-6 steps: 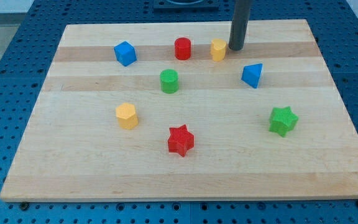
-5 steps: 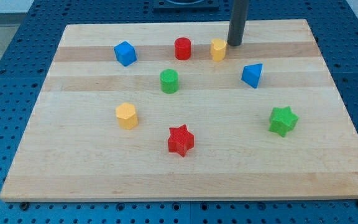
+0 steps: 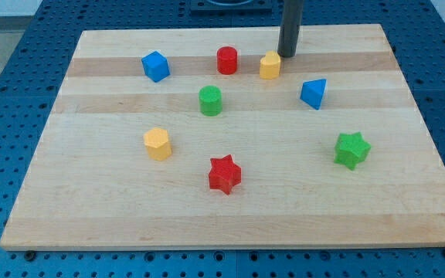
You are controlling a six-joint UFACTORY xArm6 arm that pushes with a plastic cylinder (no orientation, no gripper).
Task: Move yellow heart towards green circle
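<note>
The yellow heart (image 3: 270, 66) sits near the top of the wooden board (image 3: 230, 193), right of the red cylinder (image 3: 226, 60). The green circle (image 3: 210, 100) stands below and to the left of the heart. My tip (image 3: 287, 55) is at the heart's upper right, touching or almost touching it; I cannot tell which.
A blue cube (image 3: 154, 66) is at the upper left. A blue triangular block (image 3: 313, 93) lies right of the heart. A yellow hexagon (image 3: 157, 144), a red star (image 3: 224, 174) and a green star (image 3: 351, 149) are lower on the board.
My tip has moved a little up and to the left, round to the heart's upper right. The yellow heart has shifted slightly down and left.
</note>
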